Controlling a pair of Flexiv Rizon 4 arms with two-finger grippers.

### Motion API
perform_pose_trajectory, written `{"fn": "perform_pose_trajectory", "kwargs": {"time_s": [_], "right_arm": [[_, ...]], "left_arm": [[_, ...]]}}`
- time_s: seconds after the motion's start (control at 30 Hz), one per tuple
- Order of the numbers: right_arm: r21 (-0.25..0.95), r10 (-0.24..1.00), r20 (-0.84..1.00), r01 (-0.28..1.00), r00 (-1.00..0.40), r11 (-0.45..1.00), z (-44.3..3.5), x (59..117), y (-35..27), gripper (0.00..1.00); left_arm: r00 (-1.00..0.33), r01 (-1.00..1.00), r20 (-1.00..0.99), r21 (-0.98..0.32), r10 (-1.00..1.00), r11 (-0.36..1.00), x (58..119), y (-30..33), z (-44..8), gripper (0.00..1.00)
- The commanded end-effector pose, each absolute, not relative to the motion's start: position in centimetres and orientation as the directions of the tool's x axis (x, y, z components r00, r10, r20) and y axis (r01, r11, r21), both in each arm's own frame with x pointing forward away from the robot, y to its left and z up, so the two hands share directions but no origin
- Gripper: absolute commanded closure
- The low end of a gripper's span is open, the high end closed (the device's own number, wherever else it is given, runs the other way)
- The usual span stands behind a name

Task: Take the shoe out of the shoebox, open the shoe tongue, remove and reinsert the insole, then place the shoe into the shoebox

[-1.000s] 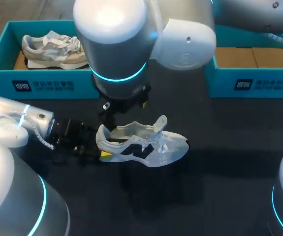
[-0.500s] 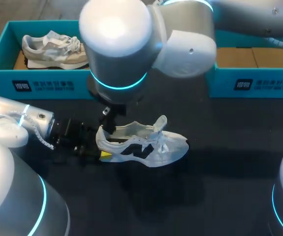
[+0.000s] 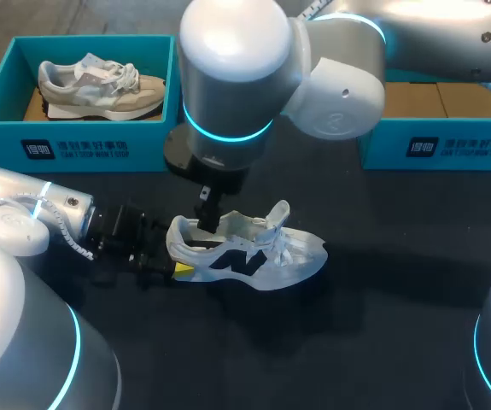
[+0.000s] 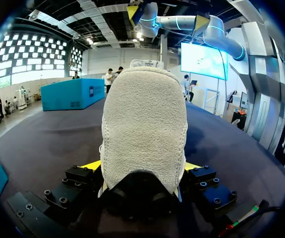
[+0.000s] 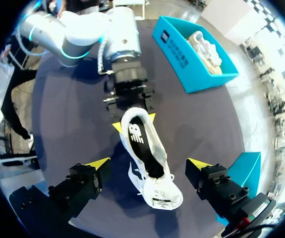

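left gripper (image 4: 142, 169) clamped on shoe (image 3: 254, 256) heel; right gripper (image 5: 148, 162) released, over the opening. risk: it snags collar, not insole (image 5: 143, 145), yanking shoe from the heel grip.

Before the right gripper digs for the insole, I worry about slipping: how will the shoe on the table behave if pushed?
It probably won't slide: the left gripper clamps the shoe at the heel from both sides. Its soft upper and raised tongue will likely flex under pressure.
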State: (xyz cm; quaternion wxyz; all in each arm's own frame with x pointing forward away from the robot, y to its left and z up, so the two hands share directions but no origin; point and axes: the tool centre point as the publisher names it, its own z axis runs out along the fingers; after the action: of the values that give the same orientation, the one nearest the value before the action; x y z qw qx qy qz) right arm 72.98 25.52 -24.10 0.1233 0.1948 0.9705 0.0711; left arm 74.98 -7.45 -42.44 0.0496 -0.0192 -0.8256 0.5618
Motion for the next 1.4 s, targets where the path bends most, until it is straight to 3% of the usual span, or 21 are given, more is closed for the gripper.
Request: {"fn": "perform_pose_trajectory", "kwargs": {"time_s": [0.03, 0.4, 0.43, 0.47, 0.53, 0.57, 0.6, 1.4], "right_arm": [[0.192, 0.395, -0.207, 0.359, -0.895, 0.913, -24.3, 73.0, 25.3, 0.00], [0.192, 0.395, -0.207, 0.359, -0.895, 0.913, -24.3, 73.0, 25.3, 0.00], [0.192, 0.395, -0.207, 0.359, -0.895, 0.913, -24.3, 73.0, 25.3, 0.05], [0.192, 0.395, -0.207, 0.359, -0.895, 0.913, -24.3, 73.0, 25.3, 0.33], [0.192, 0.395, -0.207, 0.359, -0.895, 0.913, -24.3, 73.0, 25.3, 0.77], [0.192, 0.395, -0.207, 0.359, -0.895, 0.913, -24.3, 73.0, 25.3, 0.95], [0.192, 0.395, -0.207, 0.359, -0.895, 0.913, -24.3, 73.0, 25.3, 1.00], [0.161, 0.309, -0.204, 0.280, -0.929, 0.946, -29.9, 75.0, 27.6, 1.00]], "left_arm": [[-0.995, -0.024, 0.060, -0.930, 0.085, 0.368, 75.0, -7.6, -42.8, 1.00], [-0.995, -0.024, 0.060, -0.930, 0.085, 0.368, 75.0, -7.6, -42.8, 1.00], [-0.995, -0.024, 0.060, -0.930, 0.085, 0.368, 75.0, -7.6, -42.8, 1.00], [-0.995, -0.024, 0.060, -0.930, 0.085, 0.368, 75.0, -7.6, -42.8, 1.00], [-0.995, -0.024, 0.060, -0.930, 0.085, 0.368, 75.0, -7.6, -42.8, 1.00], [-0.995, -0.024, 0.060, -0.930, 0.085, 0.368, 75.0, -7.6, -42.8, 1.00], [-0.995, -0.024, 0.060, -0.930, 0.085, 0.368, 75.0, -7.6, -42.8, 1.00], [-0.995, -0.024, 0.060, -0.930, 0.085, 0.368, 75.0, -7.6, -42.8, 1.00]]}}
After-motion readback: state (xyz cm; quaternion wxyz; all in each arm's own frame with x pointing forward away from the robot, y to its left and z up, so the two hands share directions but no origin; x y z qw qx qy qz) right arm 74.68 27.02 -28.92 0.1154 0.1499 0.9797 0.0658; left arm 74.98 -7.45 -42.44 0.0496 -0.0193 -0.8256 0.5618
